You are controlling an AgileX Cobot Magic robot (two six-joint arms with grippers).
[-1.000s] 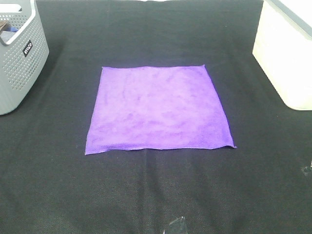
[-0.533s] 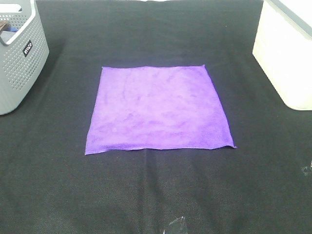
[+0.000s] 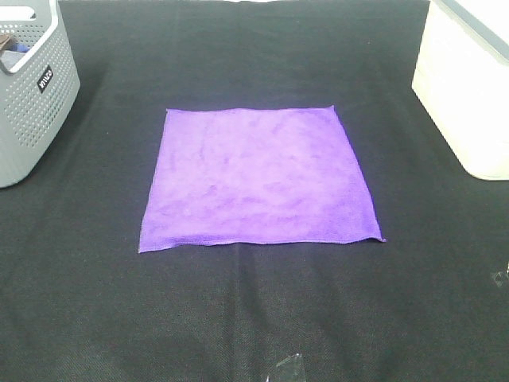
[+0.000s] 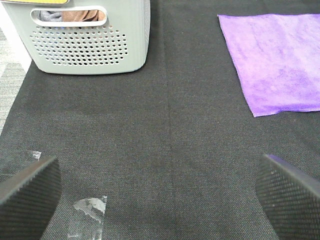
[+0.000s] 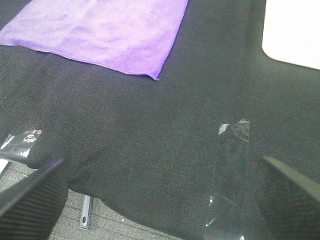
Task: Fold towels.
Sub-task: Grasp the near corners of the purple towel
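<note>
Towel (image 3: 258, 177) lies flat, single layer, at the middle of the black table cover (image 3: 254, 318), between grey basket (image 3: 32, 95) and white bin (image 3: 469, 87). I see left gripper (image 4: 159, 195) and right gripper (image 5: 160, 200) spread wide, empty, both clear of it.

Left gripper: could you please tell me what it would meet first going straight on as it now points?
Probably the black fabric table cover, between the grey perforated plastic basket and the purple square microfibre towel; the left gripper has open fingers touching neither.
</note>
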